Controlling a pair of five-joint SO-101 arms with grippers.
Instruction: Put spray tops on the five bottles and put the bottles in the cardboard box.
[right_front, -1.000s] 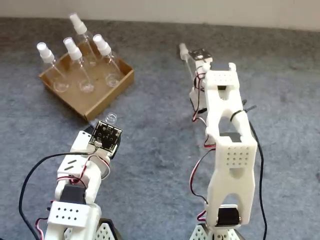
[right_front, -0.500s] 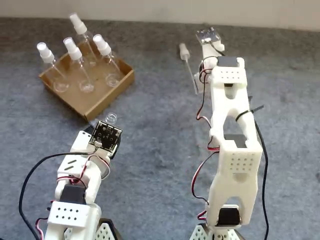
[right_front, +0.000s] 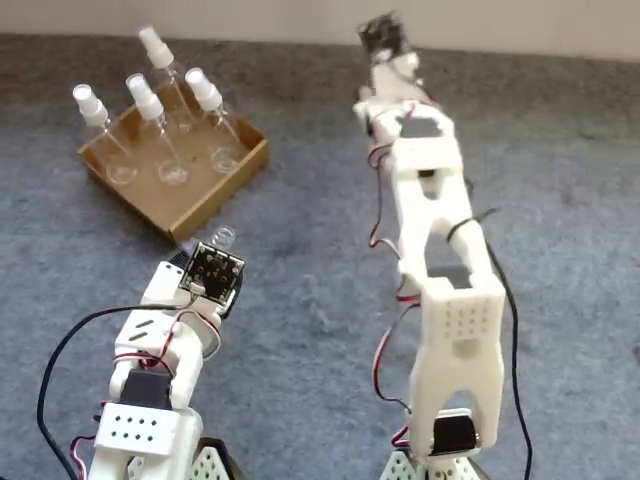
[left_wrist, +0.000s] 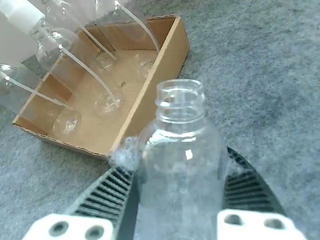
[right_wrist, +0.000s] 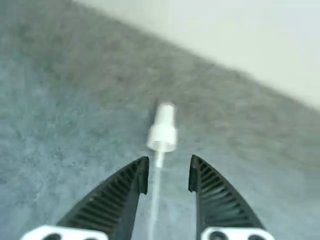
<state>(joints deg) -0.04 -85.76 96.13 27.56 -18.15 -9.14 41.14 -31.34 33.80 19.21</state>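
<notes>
**Open bottle gripped, spray top between parted jaws**

The left gripper (left_wrist: 180, 172) is clenched on a clear, uncapped plastic bottle (left_wrist: 180, 105), held upright at about nine o'clock on the grey carpet (right_front: 300, 250). At ten o'clock, a shallow brown cardboard box (right_front: 215, 205) holds four clear bottles with white spray tops (right_front: 147, 98). At twelve o'clock, the right gripper (right_wrist: 168, 172) is released. Its jaws stand apart on either side of the thin tube of a white spray top (right_wrist: 162, 131) lying on the carpet.

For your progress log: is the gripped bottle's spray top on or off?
Off: the bottle in the left gripper has a bare neck.
</notes>
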